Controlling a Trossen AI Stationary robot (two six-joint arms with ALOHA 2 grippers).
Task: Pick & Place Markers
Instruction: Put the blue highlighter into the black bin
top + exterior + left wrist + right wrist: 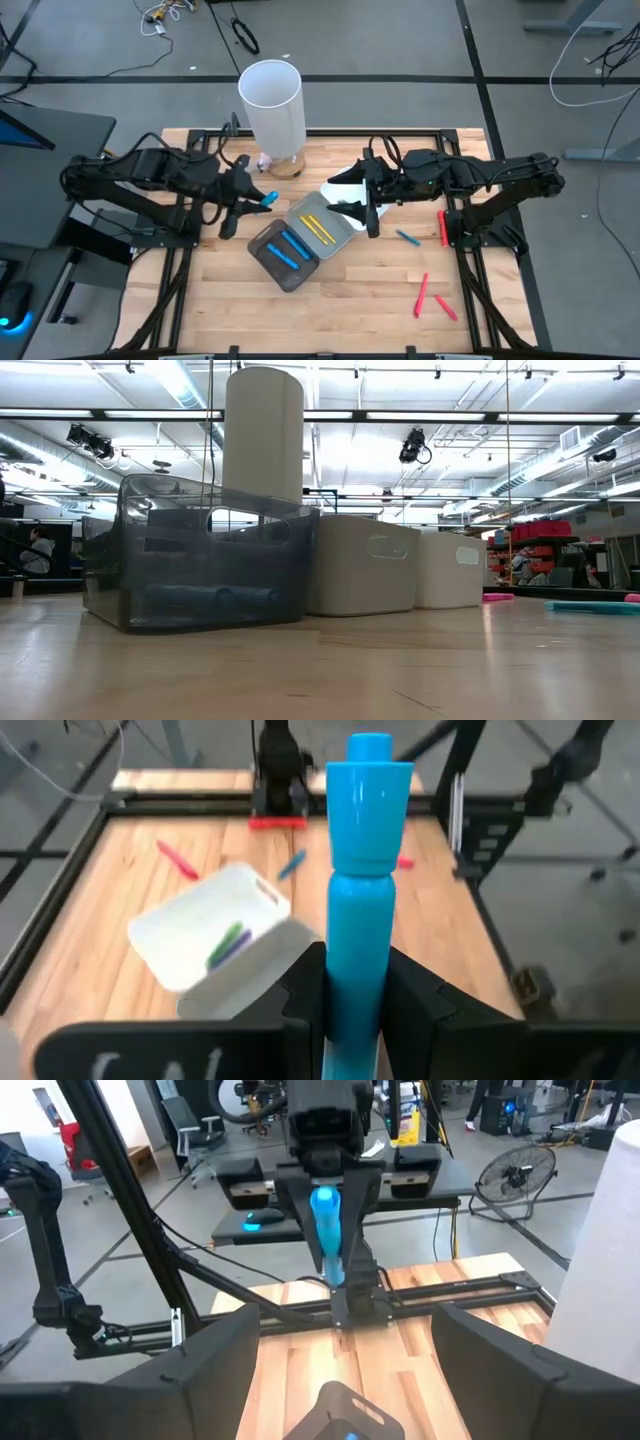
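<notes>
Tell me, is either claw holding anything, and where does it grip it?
The left gripper is shut on a blue marker, pinching its lower barrel, capped end sticking out. The right gripper is open and holds nothing.

Three trays are set side by side near the table [210, 300] middle: one tray [283, 256] on the left, a second tray [322, 228] in the middle, a third tray [345, 190] on the right. A cylinder [271, 105] is placed behind them. Several markers [436, 298] are scattered on the table's right side. A marker [365, 890] is held above the table, left of the trays.
</notes>
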